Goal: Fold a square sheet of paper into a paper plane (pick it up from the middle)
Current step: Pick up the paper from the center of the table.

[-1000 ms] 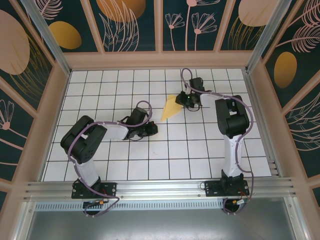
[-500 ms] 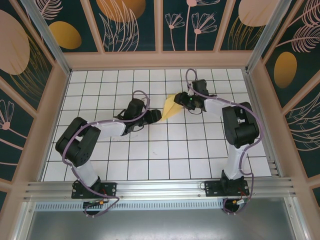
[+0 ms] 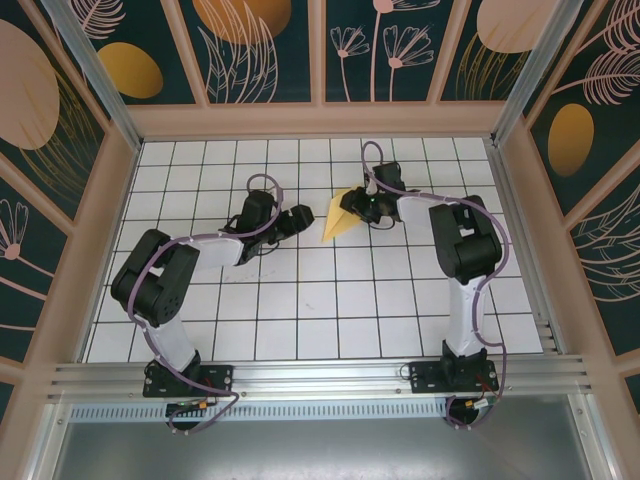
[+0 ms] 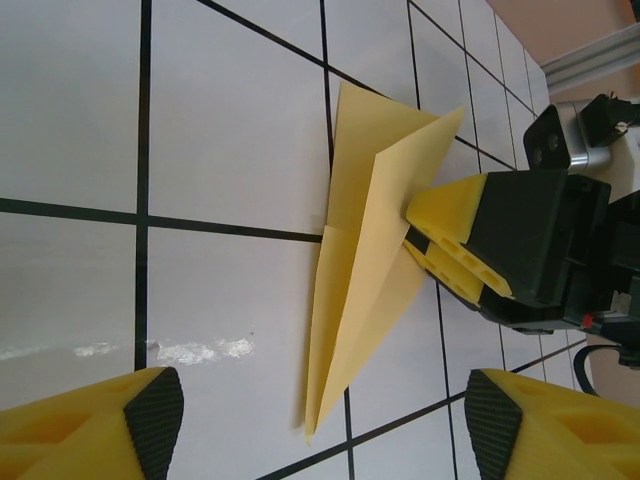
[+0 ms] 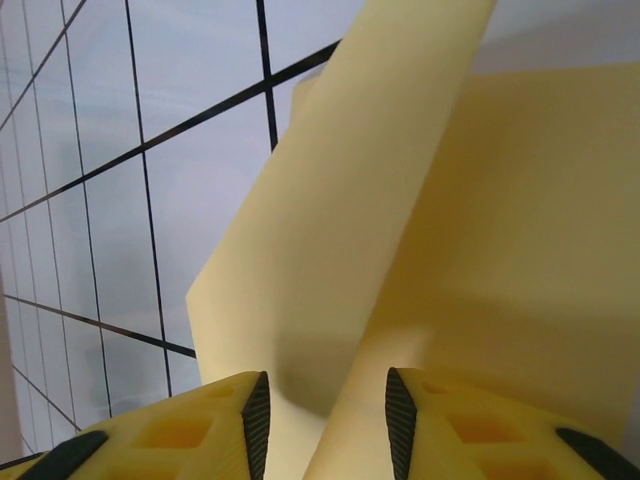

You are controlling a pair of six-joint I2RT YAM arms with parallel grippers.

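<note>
The left gripper [image 3: 297, 218] is hovering just left of the paper plane [image 3: 338, 217], level with its middle. Its jaws are standing wide apart and holding nothing. In the left wrist view its two yellow fingers [image 4: 148, 425] are framing the plane's tip [image 4: 308, 432] and the bare white grid table [image 3: 300, 320] around it. Half a second ago this gripper was sitting at the plane's near tip, and a second ago it was lying farther off to the near left. It has been sliding up along the plane's left edge.

The paper plane is lying between the two grippers, a long narrow yellow triangle, in the same spot as in both earlier frames. Its long axis is running far to near with a slight lean. The wide end is sitting farther and a little right, and the sharp tip is pointing near and a little left. One flap along its right side is lifting off the lower layer.

The right gripper [image 3: 353, 205] is touching the plane's far right edge. Its fingers [image 5: 250, 425] are standing a narrow gap apart with that raised flap passing between them. Whether the pads are actually pressing the paper I cannot tell. The right arm [image 3: 462, 240], swung out farther right of the plane half a second ago, is drawing back in.
</note>
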